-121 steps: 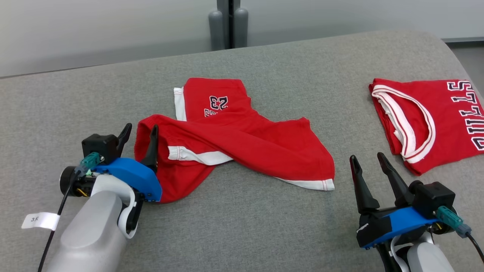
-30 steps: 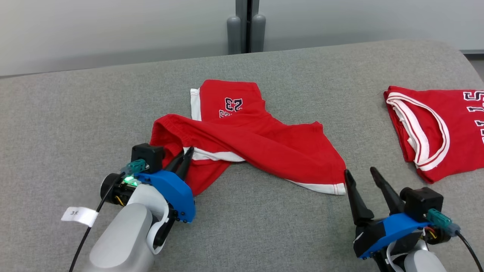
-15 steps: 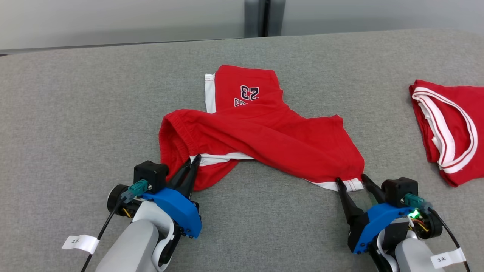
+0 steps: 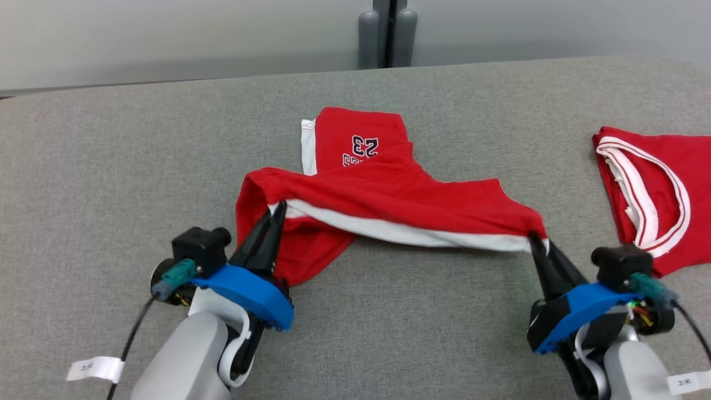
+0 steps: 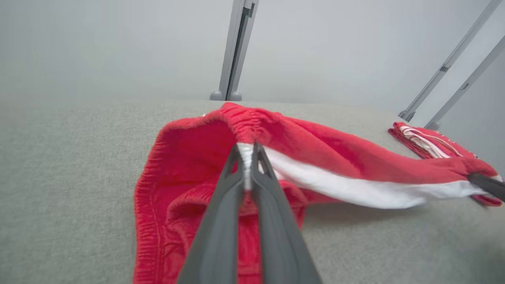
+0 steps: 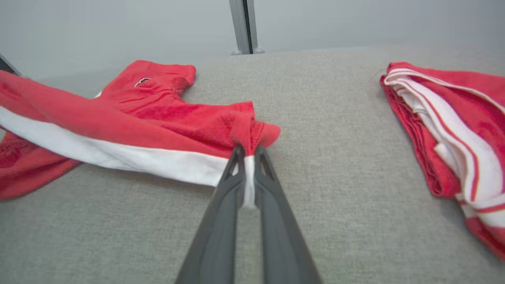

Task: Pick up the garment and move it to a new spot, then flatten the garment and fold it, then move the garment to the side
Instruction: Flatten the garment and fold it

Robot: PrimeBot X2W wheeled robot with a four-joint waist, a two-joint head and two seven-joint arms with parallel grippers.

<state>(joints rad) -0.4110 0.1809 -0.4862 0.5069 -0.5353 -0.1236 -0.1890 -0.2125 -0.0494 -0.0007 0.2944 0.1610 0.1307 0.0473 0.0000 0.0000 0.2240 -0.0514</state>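
The garment (image 4: 389, 189) is a pair of red shorts with a white side stripe and a "23" print, lying crumpled mid-table. My left gripper (image 4: 278, 210) is shut on its waistband end, the white stripe pinched between the fingers (image 5: 246, 157). My right gripper (image 4: 537, 240) is shut on the hem corner at the stripe's other end (image 6: 248, 156). Between the two grips the white stripe (image 4: 411, 233) hangs taut, raised a little off the cloth surface. The far leg of the garment (image 6: 158, 83) still rests on the table.
A folded red jersey (image 4: 650, 189) with white trim lies at the right edge, close to my right gripper (image 6: 446, 130). The grey fabric table (image 4: 111, 166) spreads wide to the left and front. A grey post (image 4: 389, 33) stands behind the far edge.
My right gripper has shut on the hem corner, and both grippers have lifted, pulling the white stripe taut between them. The camera has shifted slightly.
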